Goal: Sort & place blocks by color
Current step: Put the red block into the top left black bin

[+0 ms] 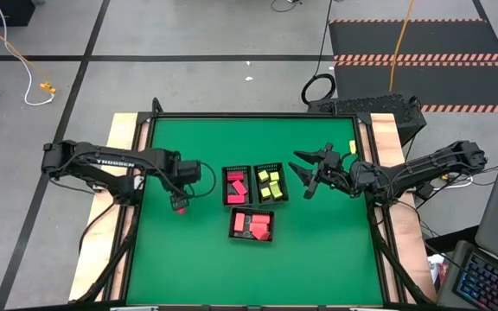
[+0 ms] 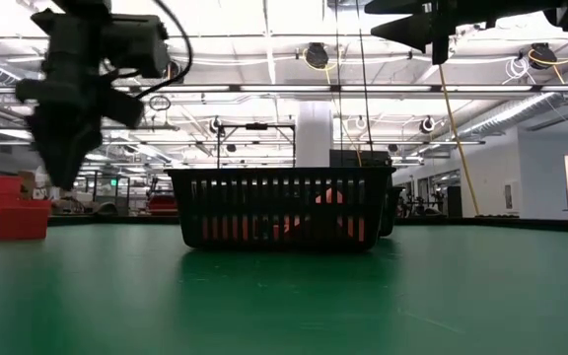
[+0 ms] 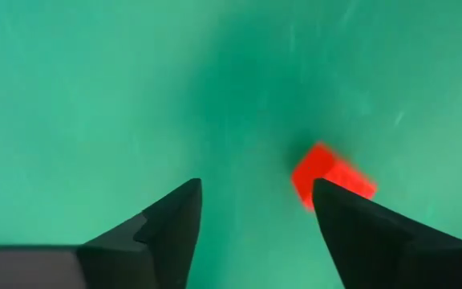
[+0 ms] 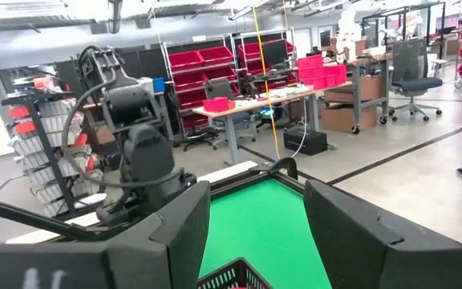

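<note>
Your left end effector (image 3: 255,217) hangs with fingers apart above a red block (image 3: 331,174) on the bench (image 1: 318,250); your right end effector (image 1: 312,168), fingers apart, waits beside the trays (image 1: 253,185).

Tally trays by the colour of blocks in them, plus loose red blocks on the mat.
Trays holding red blocks: 2
Trays holding yellow-green blocks: 1
Loose red blocks on the mat: 1
Total: 3 trays, 1 loose red block.
</note>
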